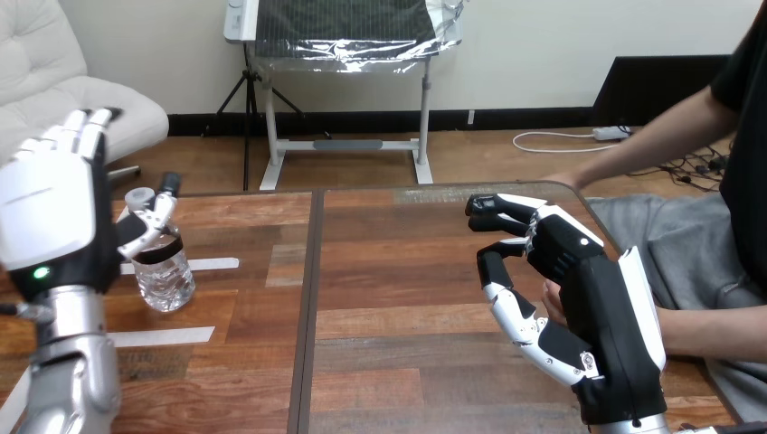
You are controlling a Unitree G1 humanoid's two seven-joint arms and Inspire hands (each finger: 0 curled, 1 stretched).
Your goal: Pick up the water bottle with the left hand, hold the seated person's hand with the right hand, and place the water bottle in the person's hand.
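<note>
Now: L hand point(45, 212) fingers straight, beside upright water bottle point(167, 276); R hand point(588, 271) at person's hand point(550, 297), grip unclear.

A clear water bottle point(164, 273) with pale cap and dark band stands on a reddish-brown plank table point(407, 298); white tape strips point(213, 264) lie beside the bottle. The left hand point(47, 212) and right hand point(597, 298) are black with white shells (a green light on the left).
</note>
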